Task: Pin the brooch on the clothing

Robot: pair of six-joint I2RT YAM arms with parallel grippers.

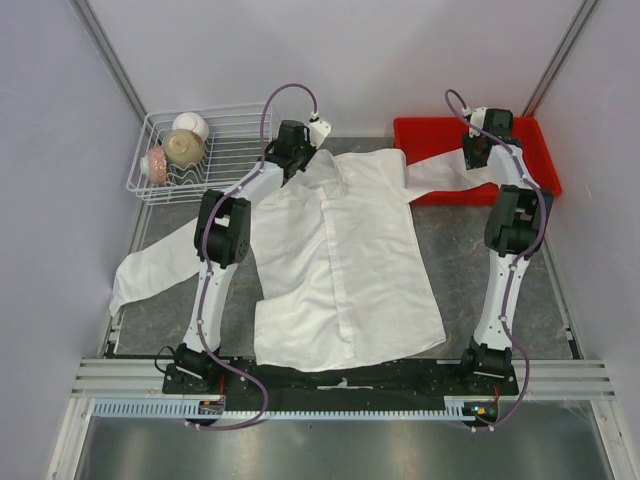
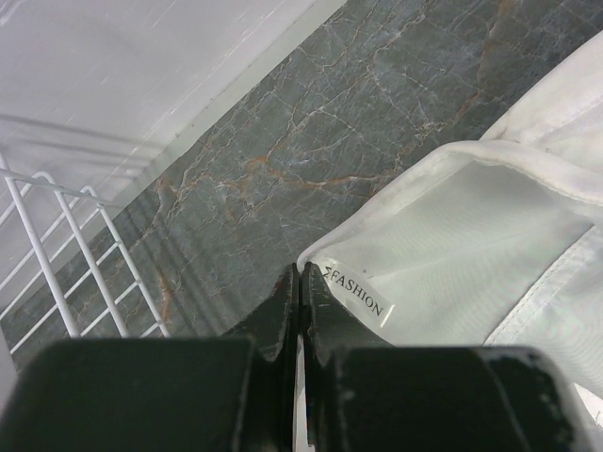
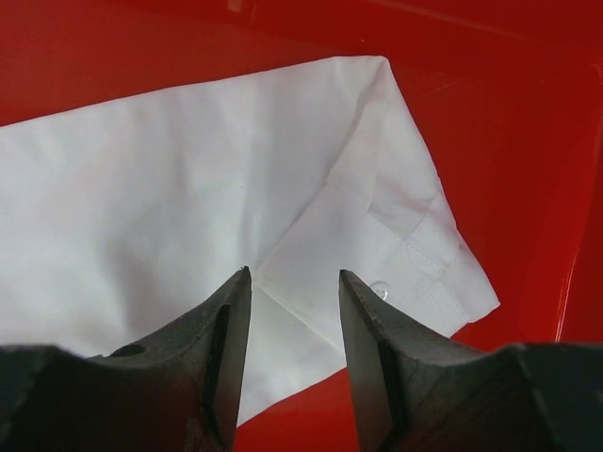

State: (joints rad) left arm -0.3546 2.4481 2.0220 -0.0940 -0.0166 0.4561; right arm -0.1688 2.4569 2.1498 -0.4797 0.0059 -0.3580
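1. Now at the collar: the left gripper (image 2: 300, 273), fingers pressed together, sits with its tips at the edge of the white shirt's (image 1: 340, 270) collar (image 2: 452, 217). A "FASHION" label (image 2: 356, 294) lies just beside them. Whether any fabric is nipped between them cannot be told.
2. The right gripper (image 3: 294, 282) hangs with fingers apart directly over a sleeve cuff (image 3: 415, 245) and its button (image 3: 382, 287), both lying in the red bin (image 3: 141, 47) beneath it.
3. The brooch shows in no view, neither in a gripper nor near one.
4. The step in hand looks like arranging the shirt; pinning appears not yet begun.
5. Next, the brooch must be found and taken in a fine pinch, with the thin fabric steadied under the other gripper.
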